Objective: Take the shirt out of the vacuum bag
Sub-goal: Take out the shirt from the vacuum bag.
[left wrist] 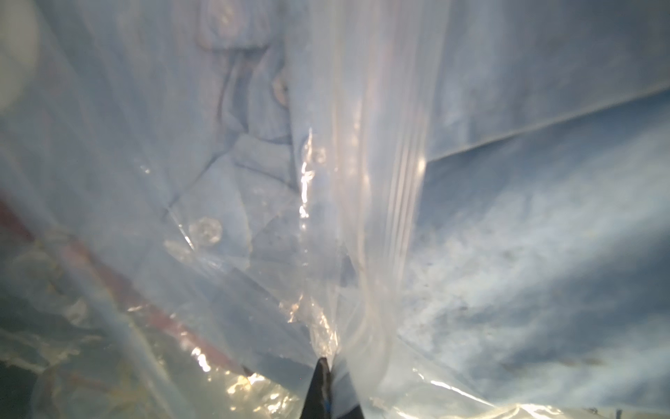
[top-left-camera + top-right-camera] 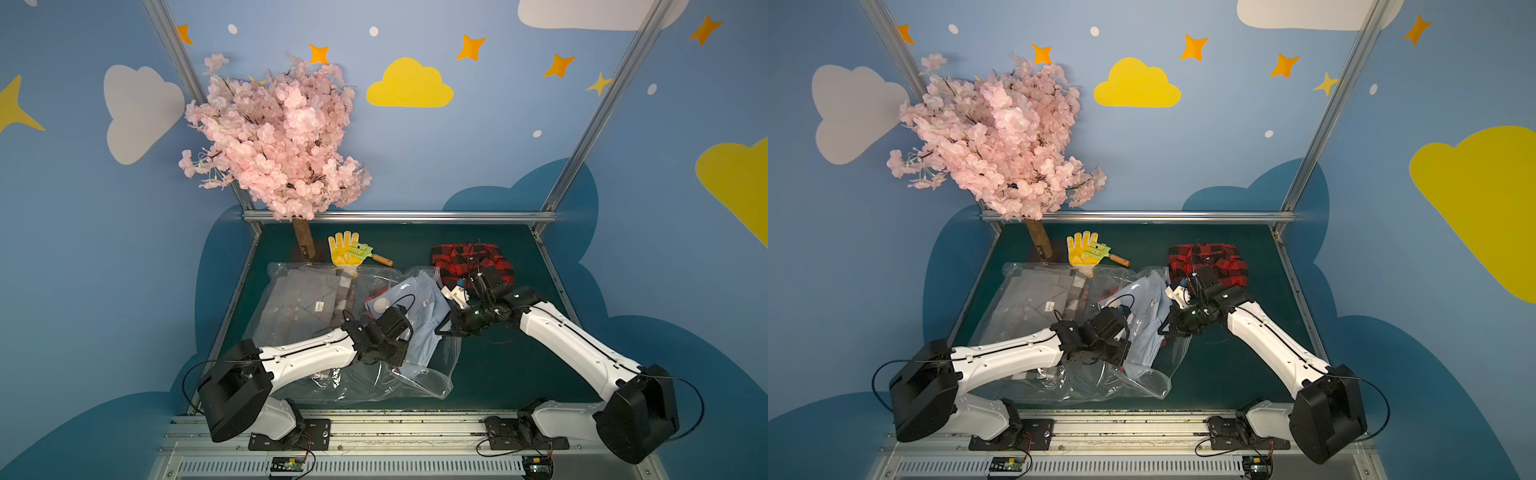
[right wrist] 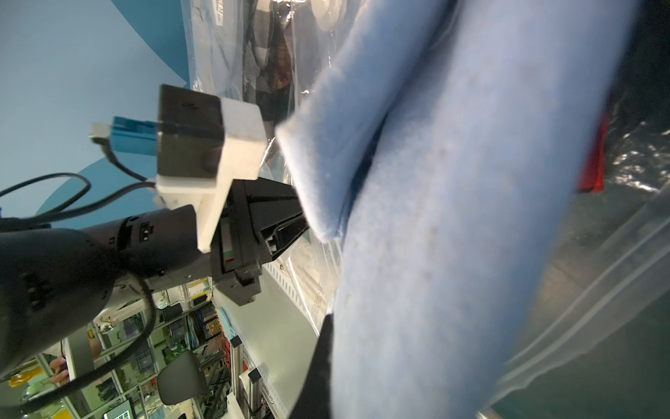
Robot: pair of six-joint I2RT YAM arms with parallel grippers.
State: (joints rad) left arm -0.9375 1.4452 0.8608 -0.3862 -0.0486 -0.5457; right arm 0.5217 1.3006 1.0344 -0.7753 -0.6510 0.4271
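Even bright light; wrist views blurred, glare on the vacuum bag (image 1: 308, 174)

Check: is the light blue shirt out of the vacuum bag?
Partly out. The light blue shirt straddles the vacuum bag's zip edge: bare cloth at the right gripper, the rest under plastic.

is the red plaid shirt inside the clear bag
No, the red plaid shirt lies on the green table beside the vacuum bag, with none of the plastic over it.

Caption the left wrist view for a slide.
Left gripper pinching the vacuum bag, light blue shirt visible through the plastic.
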